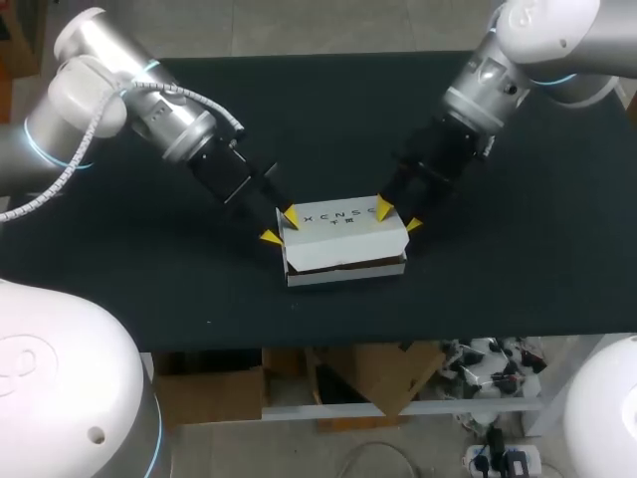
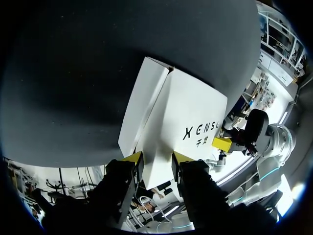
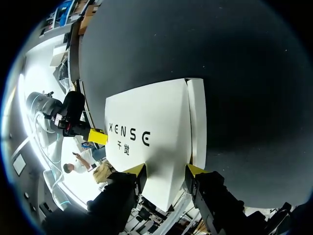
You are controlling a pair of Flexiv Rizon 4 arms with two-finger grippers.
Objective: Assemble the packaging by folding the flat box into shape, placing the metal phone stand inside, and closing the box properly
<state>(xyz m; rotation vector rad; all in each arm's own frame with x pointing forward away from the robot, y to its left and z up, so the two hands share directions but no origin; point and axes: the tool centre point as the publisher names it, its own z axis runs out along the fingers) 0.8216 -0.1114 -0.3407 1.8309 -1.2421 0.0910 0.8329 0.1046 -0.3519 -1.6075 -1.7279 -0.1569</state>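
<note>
- Nearest edge: white box (image 1: 343, 239) sits mid-bench, folded into shape. The lid (image 1: 343, 227) is down but not seated; a dark gap runs along the front seam (image 1: 346, 265).
- Phone stand: not visible in any view. Judged to be inside the box, but can't confirm.
- Left hand (image 1: 280, 227): clenched on the box's left far corner. In its wrist view, white card fills the space between its yellow tips, which touch it on both sides.
- Right hand (image 1: 397, 216): likewise grasping the right far corner, one tip on the far edge and one on the end.
- Beyond: dark bench (image 1: 328, 119), arms coming in from both far corners.
- Step judged: final closing, near the end of the task.
- Risks:
  - Both grips sit at the far corners, so pressing down there may leave the front seam sprung open.
  - Squeezing thin card on the diagonal could crease or buckle a corner.
  - Uneven pull between the arms could skew the box or slide it on the bench.
  - If the tuck flap rides outside the front wall, the lid will jam rather than seat.
</note>
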